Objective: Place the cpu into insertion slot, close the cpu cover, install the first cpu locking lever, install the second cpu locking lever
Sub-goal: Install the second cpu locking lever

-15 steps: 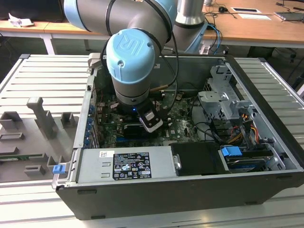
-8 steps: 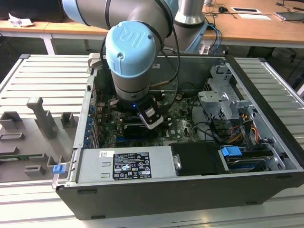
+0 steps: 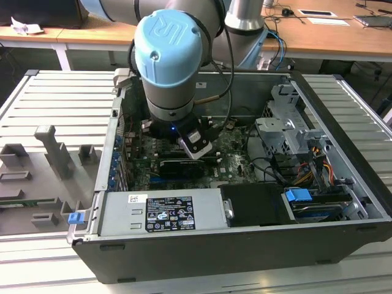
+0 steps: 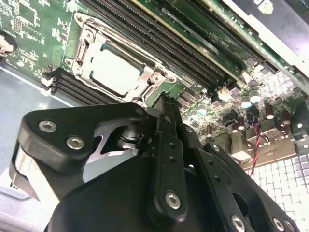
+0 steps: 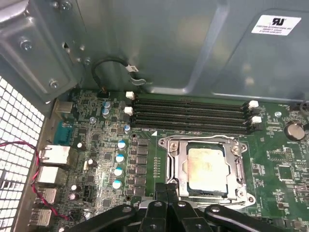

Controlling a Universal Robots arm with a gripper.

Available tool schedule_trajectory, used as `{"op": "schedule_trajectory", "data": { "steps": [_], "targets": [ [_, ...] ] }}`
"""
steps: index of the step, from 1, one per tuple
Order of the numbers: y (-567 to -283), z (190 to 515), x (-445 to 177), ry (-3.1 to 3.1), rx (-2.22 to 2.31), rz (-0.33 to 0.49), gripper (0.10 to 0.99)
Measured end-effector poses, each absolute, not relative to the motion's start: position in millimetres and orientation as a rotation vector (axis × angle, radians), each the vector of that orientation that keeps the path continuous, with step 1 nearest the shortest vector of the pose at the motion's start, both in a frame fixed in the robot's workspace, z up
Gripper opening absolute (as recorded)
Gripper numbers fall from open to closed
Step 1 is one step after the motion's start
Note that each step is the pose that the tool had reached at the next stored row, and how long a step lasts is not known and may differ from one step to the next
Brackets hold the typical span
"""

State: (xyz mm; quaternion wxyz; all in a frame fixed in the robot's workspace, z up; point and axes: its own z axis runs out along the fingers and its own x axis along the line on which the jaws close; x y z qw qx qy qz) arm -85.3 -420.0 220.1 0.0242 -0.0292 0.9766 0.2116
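The cpu (image 5: 206,164) (image 4: 117,67), a pale silver square, lies flat in the insertion slot (image 5: 244,166) on the green motherboard. The cpu cover (image 5: 176,164) (image 4: 147,72), a silvery metal frame, lies down around it with the chip showing through its cut-out. My gripper (image 5: 167,192) (image 4: 165,104) is shut with nothing between its black fingers. Its tips hover just off one edge of the socket, close above the board. In the exterior view the arm's blue-capped wrist (image 3: 168,61) reaches down into the open computer case (image 3: 245,245).
Several black memory slots (image 5: 193,116) run along one side of the socket. A long black card (image 3: 180,166), a power supply (image 3: 162,214) and a metal drive cage (image 3: 288,131) crowd the case. Grey fixtures (image 3: 49,159) stand at the exterior view's left.
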Motion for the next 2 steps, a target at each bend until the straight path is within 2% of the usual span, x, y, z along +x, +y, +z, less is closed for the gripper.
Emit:
{"op": "schedule_trajectory", "data": {
  "steps": [2],
  "targets": [
    [-420.1,220.2,-85.3,3.022,-0.09,0.655,0.106]
  ]
}}
